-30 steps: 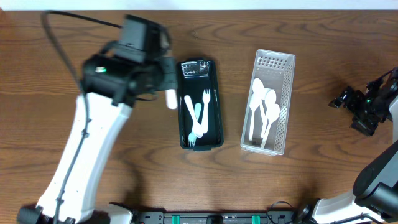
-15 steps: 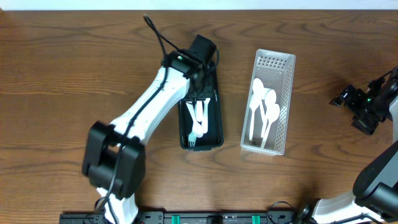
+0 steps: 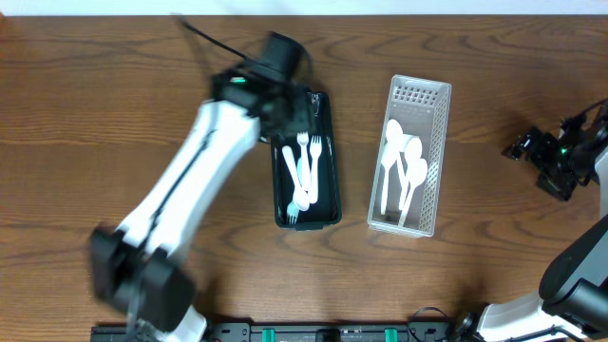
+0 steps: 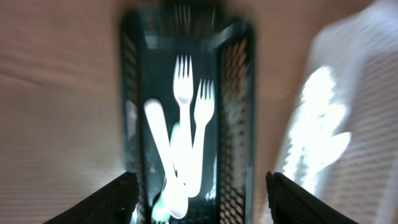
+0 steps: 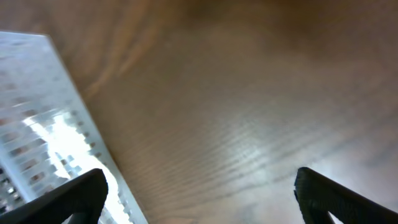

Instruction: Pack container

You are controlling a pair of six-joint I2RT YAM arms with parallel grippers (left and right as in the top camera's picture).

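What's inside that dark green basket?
Two white forks, a rounded white utensil and a teal fork lie in the dark basket. The left arm covers its top-left corner.

Item 1: your table [image 3: 494,275], brown wood, grain running side to side, with a soft sheen in the right wrist view.
Item 2: black rail [image 3: 237,332] along your near edge, carrying green fittings.
Item 3: pale strip [image 3: 427,6] beyond the far edge.
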